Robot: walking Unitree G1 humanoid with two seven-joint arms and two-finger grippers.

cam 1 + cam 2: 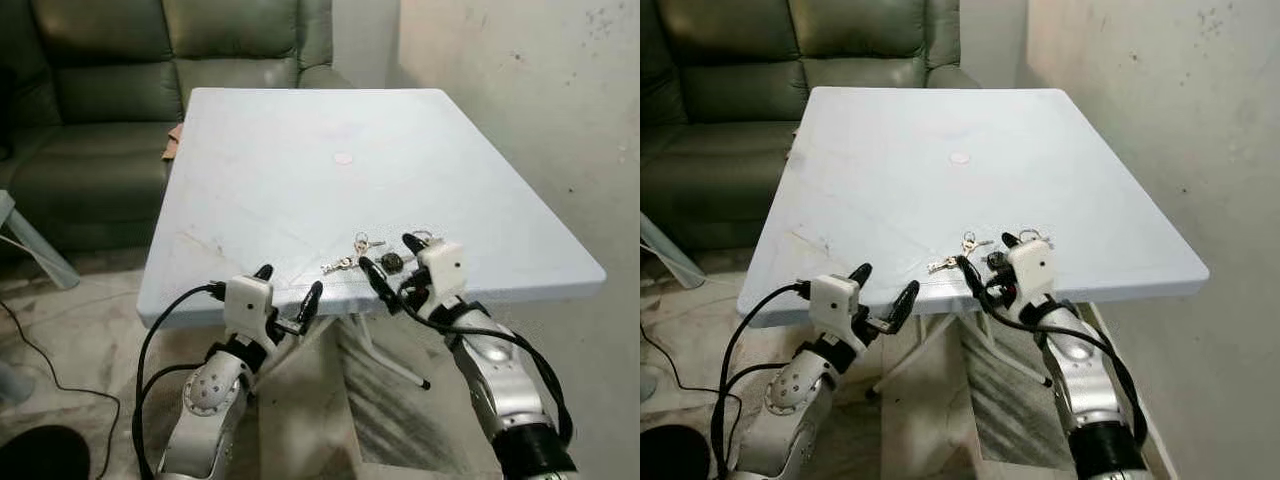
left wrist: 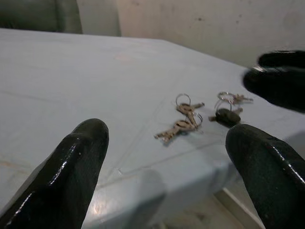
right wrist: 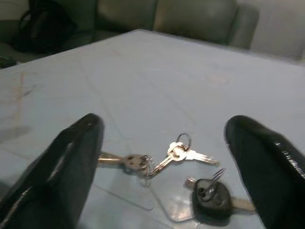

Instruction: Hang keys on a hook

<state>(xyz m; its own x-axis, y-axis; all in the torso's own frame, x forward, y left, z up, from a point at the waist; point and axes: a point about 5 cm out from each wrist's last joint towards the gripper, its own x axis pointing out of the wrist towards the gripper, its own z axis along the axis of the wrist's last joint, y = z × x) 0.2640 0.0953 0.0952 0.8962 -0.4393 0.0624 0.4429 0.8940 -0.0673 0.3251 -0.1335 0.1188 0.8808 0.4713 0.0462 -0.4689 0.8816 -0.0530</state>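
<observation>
A bunch of keys [image 1: 352,254] with several silver keys and a black-headed key [image 1: 392,262] lies near the front edge of the pale blue table [image 1: 320,170]. In the right wrist view the silver keys [image 3: 176,153] and the black key [image 3: 209,194] lie between the spread fingers. My right gripper [image 1: 390,262] is open, its fingers straddling the black key just above the tabletop. My left gripper [image 1: 290,290] is open at the table's front edge, left of the keys [image 2: 183,121], holding nothing.
A green sofa [image 1: 120,90] stands behind the table on the left. A plastered wall [image 1: 540,90] runs close along the table's right side. A small round mark [image 1: 343,158] sits mid-table. Black cables [image 1: 60,385] trail on the floor at left.
</observation>
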